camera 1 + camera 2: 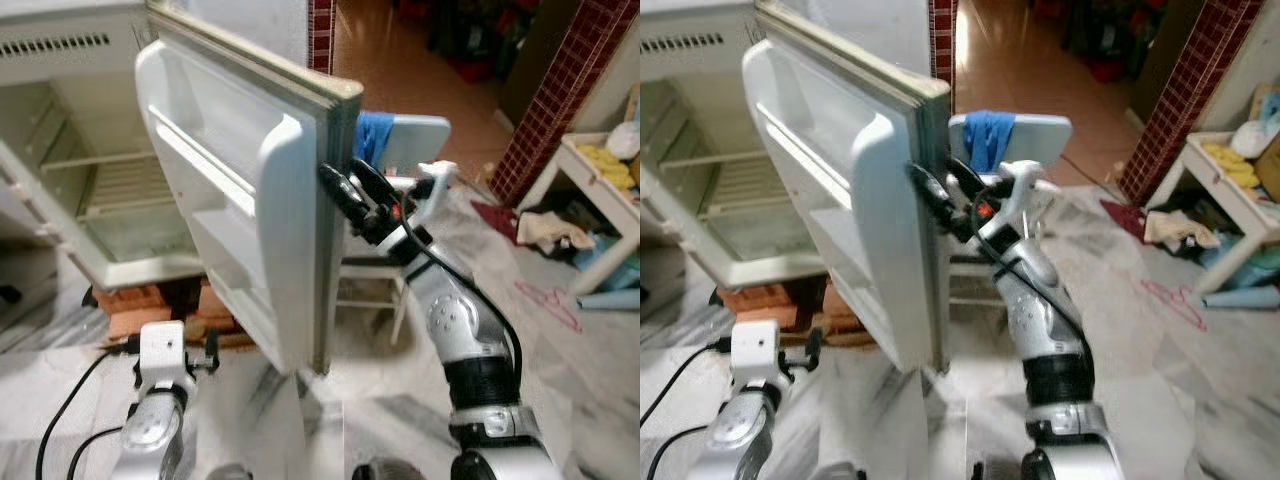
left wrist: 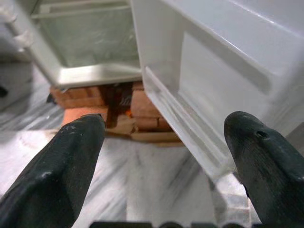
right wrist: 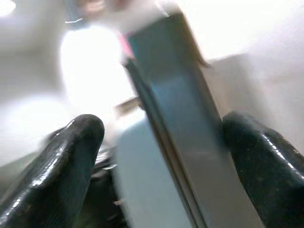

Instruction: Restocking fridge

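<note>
The white fridge [image 1: 100, 190] stands open at the left, its shelves bare. Its door [image 1: 240, 200] swings out toward me, the inner racks facing left. My right gripper [image 1: 348, 185] is raised at the door's outer edge, open, one finger on each side of the grey edge strip [image 3: 180, 118]; whether the fingers [image 3: 71, 156] touch it is unclear. My left gripper [image 2: 164, 156] hangs low in front of the door's bottom corner, open and holding nothing, pointing at the door's lowest rack [image 2: 190, 128].
Red bricks [image 1: 150, 305] prop up the fridge. A white chair with a blue cloth [image 1: 400, 140] stands just behind the door. At the right are a white table piled with clothes [image 1: 600, 190], a brick pillar [image 1: 550, 100] and a pink hanger [image 1: 550, 300] on the marble floor.
</note>
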Available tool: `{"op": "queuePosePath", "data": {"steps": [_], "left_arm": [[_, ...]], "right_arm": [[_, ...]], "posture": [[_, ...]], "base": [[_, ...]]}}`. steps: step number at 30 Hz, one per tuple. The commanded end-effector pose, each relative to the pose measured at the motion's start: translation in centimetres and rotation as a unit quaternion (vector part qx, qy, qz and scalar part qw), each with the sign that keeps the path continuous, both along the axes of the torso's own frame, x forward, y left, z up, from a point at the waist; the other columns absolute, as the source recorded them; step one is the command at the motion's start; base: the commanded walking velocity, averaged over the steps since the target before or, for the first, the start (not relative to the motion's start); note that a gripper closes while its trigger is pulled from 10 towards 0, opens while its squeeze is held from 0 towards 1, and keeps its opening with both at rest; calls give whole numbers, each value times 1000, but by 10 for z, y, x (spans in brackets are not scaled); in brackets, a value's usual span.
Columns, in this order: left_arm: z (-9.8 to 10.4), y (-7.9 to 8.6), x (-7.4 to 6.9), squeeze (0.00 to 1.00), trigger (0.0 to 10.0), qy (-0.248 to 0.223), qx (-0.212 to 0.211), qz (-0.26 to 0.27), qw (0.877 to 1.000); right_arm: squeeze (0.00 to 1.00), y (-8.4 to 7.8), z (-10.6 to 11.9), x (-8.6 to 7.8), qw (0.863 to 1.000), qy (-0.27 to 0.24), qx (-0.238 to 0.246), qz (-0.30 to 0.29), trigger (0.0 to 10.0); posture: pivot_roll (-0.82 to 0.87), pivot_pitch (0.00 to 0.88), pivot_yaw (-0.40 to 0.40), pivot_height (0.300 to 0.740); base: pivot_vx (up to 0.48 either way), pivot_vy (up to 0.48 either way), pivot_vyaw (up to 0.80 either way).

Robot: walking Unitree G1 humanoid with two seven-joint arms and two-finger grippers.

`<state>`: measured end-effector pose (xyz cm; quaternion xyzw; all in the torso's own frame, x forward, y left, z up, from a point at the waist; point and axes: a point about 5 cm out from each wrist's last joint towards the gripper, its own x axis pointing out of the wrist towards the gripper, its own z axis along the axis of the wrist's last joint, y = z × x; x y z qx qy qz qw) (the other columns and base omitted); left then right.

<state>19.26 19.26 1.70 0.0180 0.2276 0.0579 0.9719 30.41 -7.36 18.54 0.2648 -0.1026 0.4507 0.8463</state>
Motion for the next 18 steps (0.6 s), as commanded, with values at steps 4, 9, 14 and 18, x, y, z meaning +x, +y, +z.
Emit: {"op": "queuePosePath", "data": {"steps": [4, 9, 14, 18], "left_arm": [[1, 12, -13, 0, 10000, 2, 17, 5, 1000], [-2, 29, -27, 0, 10000, 13, 33, 55, 998], [5, 36, -29, 0, 10000, -8, 56, 73, 996], [7, 35, -30, 0, 10000, -15, 59, 73, 995]], "right_arm": [[0, 7, -11, -16, 997, 17, 2, 69, 10000], [0, -5, -18, -17, 994, 52, 28, 93, 10000], [0, -17, -36, -12, 995, 84, -17, 57, 10000], [0, -22, -47, -7, 994, 100, -42, 22, 10000]], "posture": [[47, 0, 1, 740], [71, 0, -14, 740], [87, 0, -22, 740], [87, 0, -22, 740]], "base": [[0, 0, 0], [0, 0, 0], [0, 0, 0], [0, 0, 0]]}}
